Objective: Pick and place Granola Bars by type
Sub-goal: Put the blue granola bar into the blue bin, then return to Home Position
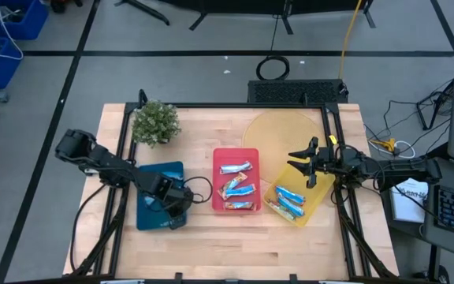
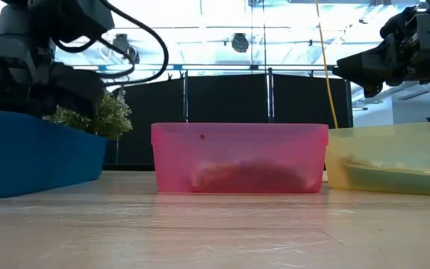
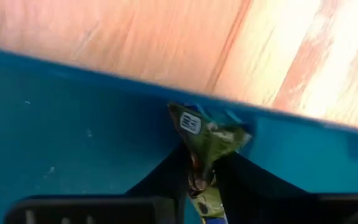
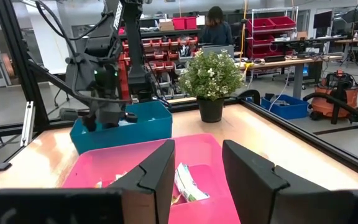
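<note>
- L gripper point(image 3: 202, 180) in blue tray point(image 1: 150, 211), clamped on green-wrapped granola bar point(image 3: 209, 140).
- R gripper point(image 1: 302, 164) over yellow tray point(image 1: 320, 197), fingers apart, holding nothing.
- Red tray point(image 1: 235, 154): bars inside.

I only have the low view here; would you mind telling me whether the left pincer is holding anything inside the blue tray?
Observer: Yes. The left pincer is shut on a green-wrapped bar, down in the blue tray.
Operator: Thanks. What is in the red tray?
Observer: The high view shows about four bars in the red tray.
Operator: And the yellow one?
Observer: The yellow tray holds a few bars too.
Operator: Where is the right pincer?
Observer: The right pincer is open, above the yellow tray's far end, facing the red tray.
</note>
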Motion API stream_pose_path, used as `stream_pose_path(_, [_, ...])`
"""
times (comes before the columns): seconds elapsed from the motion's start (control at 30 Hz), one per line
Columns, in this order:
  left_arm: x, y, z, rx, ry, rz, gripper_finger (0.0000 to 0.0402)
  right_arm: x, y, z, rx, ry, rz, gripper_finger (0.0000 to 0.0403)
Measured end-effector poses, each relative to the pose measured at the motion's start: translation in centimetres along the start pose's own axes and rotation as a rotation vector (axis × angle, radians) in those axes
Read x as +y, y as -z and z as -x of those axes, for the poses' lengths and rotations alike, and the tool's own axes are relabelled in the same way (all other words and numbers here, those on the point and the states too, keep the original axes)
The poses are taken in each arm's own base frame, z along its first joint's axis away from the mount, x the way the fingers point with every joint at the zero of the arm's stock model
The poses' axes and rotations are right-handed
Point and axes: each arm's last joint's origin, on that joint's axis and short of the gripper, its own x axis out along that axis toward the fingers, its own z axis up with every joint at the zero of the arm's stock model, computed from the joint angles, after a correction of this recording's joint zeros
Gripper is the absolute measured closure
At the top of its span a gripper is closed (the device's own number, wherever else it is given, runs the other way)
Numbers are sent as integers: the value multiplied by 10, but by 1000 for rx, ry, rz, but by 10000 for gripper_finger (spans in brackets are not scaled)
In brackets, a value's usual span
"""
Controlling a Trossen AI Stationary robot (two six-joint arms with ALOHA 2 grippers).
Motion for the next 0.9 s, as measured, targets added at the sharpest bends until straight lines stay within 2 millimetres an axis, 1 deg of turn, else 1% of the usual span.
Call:
stream_pose_path(0.1, [-4,-3,8,-35,23,11,309,0,0,0,3,0,0,277])
stream_pose_path(0.2, [-9,-5,19,-134,5,32,302,0,0,0,2,0,0,277])
stream_pose_path(0.33, [-15,-5,37,-295,-32,-49,299,0,0,0,2,1,0,277])
stream_pose_path(0.5, [-17,1,57,-395,-52,-120,298,0,1,0,6,1,-3,277])
stream_pose_path(0.6, [-18,7,68,-415,-32,-143,298,0,1,0,14,2,-2,277])
stream_pose_path(0.67, [-20,12,78,-464,-29,-190,298,0,1,0,15,2,-1,277])
stream_pose_path(0.8, [-22,26,101,-667,-141,-307,298,0,1,0,11,1,22,277])
stream_pose_path(0.9, [-17,40,115,-848,-235,-336,297,0,1,0,9,-1,36,277])
